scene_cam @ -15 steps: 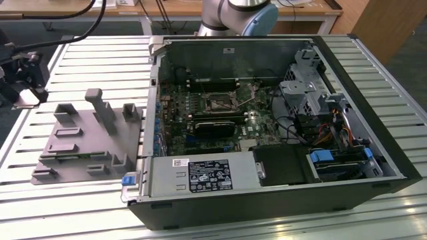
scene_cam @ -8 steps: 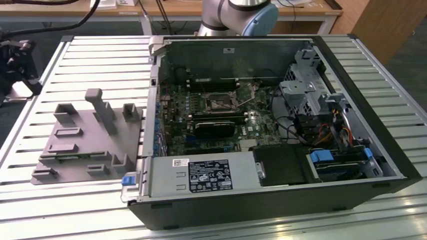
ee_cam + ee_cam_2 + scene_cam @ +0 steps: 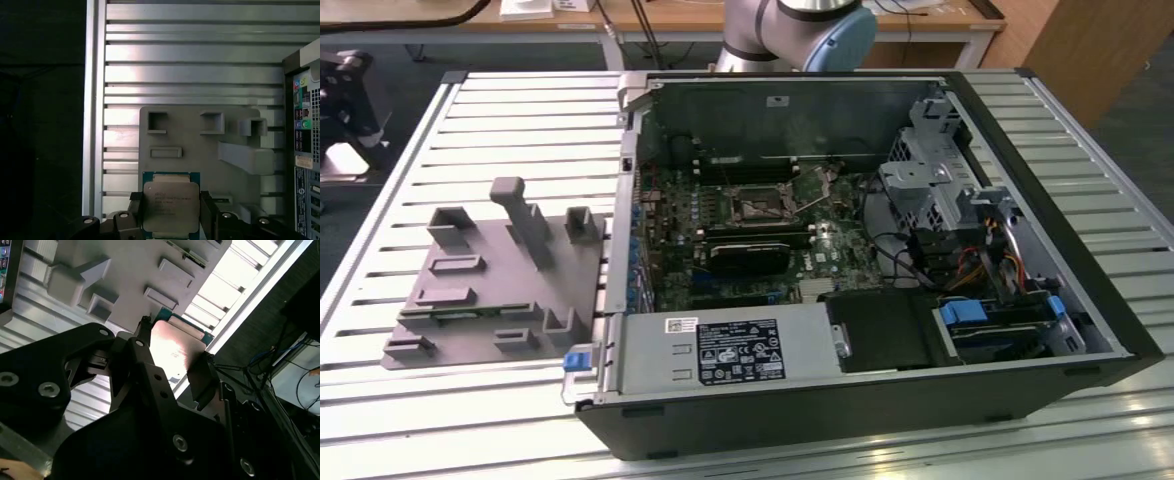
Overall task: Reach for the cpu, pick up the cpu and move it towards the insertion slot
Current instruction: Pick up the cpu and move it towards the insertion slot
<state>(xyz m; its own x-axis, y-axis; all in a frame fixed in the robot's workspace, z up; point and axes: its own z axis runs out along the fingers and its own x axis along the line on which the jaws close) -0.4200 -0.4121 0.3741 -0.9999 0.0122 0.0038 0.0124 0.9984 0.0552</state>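
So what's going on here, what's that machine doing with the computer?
A robot arm's pincer has a small square computer chip clamped from two sides, just by a grey plastic holder on the slatted table. The open computer case sits beside the holder; the chip's socket on the board inside looks empty.

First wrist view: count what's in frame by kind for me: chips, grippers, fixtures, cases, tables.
cpu: 1
gripper: 1, shut on the cpu
grey fixture: 1
computer case: 1
slatted table: 1
Total: 5
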